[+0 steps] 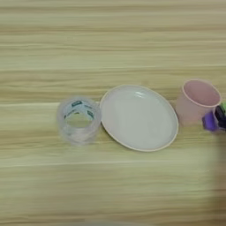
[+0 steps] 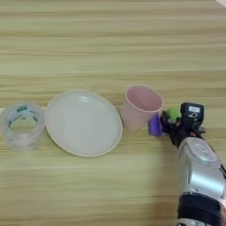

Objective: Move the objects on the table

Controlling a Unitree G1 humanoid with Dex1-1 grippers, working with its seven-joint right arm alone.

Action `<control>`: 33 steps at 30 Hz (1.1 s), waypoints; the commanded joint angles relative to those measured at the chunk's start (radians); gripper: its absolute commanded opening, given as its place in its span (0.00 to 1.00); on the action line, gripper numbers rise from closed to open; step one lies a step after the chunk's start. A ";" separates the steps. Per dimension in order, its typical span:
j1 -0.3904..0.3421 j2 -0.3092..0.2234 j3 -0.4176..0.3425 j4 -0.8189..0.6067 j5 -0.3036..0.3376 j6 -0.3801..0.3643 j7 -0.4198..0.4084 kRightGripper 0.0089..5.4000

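A wide clear tape roll (image 2: 22,126) with green print inside stands at the left on the table (image 2: 110,39). Right of it lies a pale round shallow plate (image 2: 83,122), just apart from the roll. A small bright-green block (image 2: 173,114) sits right of a pink cup, partly hidden by my right gripper (image 2: 171,121), which is right at the block. The gripper's silver forearm (image 2: 201,176) comes up from the bottom right. In the left eye view only the gripper's tip (image 1: 220,117) shows at the right edge.
A pink cup (image 2: 140,107) stands upright just right of the plate. A small purple block (image 2: 155,125) sits against the cup's right side, next to the gripper. Bare wood stretches across the far half of the table and along the front.
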 commanded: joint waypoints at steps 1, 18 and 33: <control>-0.032 -0.049 -0.014 -0.079 0.010 -0.012 -0.013 0.66; 0.031 -0.071 -0.143 -0.417 0.057 0.083 -0.059 1.00; 0.084 -0.011 -0.064 -0.915 0.174 0.210 -0.019 1.00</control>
